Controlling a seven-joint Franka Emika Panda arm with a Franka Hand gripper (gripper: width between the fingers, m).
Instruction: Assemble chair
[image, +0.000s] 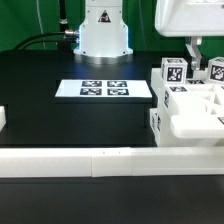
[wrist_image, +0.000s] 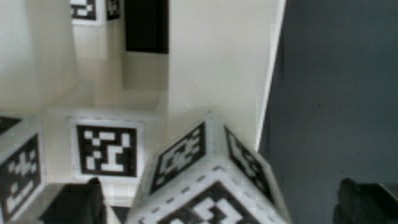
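Your exterior view gives you the whole layout: the black table (image: 60, 115) carries the chair (image: 188, 100), a cluster of chunky matte-white plastic pieces with square black-and-white tags, gathered at the edge on the exterior view's right, just behind the long low white border rail (image: 100, 160) that runs along the near edge. The thin flat white marker board (image: 105, 89) lies near the table's middle, close beside the chair, with the arm's white base (image: 103, 35) behind it. You only see the gripper (image: 203, 52) partly there: its fingers come down among the upright tagged posts, and the picture cuts off its body.

Your wrist view shows what that one cannot: two dark fingertips (wrist_image: 75, 200) stand wide apart, on either side of a white tagged post (wrist_image: 210, 175) without pressing on it. You can also see a tagged face (wrist_image: 107, 148) beside it. You cannot tell which chair pieces are already joined; the close view is blurred.
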